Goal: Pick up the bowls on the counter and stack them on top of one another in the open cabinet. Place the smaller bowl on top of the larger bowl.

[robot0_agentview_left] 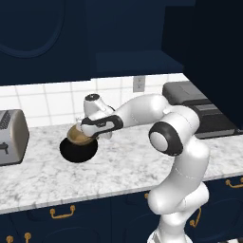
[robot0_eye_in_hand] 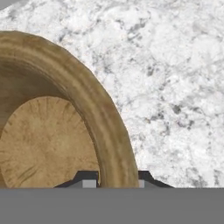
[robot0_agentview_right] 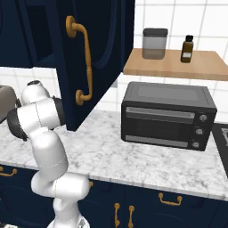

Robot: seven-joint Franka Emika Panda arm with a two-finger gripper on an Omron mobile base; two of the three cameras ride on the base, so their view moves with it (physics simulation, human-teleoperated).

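Note:
The smaller bowl [robot0_eye_in_hand: 65,131], tan wood with a browner inside, lies right under my hand. Its thick rim [robot0_eye_in_hand: 118,148] runs between my two fingertips, and both touch it. My gripper [robot0_eye_in_hand: 116,183] is shut on this rim; it shows at the end of the outstretched arm as the gripper [robot0_agentview_left: 81,133] over the tan bowl [robot0_agentview_left: 76,136]. The larger bowl [robot0_agentview_left: 78,150], glossy black, sits on the marbled counter [robot0_agentview_left: 123,163] just below the tan one. The open cabinet [robot0_agentview_left: 135,60] hangs above, dark inside with a flat navy floor.
A silver toaster [robot0_agentview_left: 10,137] stands at the counter's left. A black toaster oven [robot0_agentview_right: 167,116] is at the right. The open navy cabinet door [robot0_agentview_right: 95,53] with a brass handle juts out beside the arm. A wooden shelf [robot0_agentview_right: 173,67] carries a jar and a bottle.

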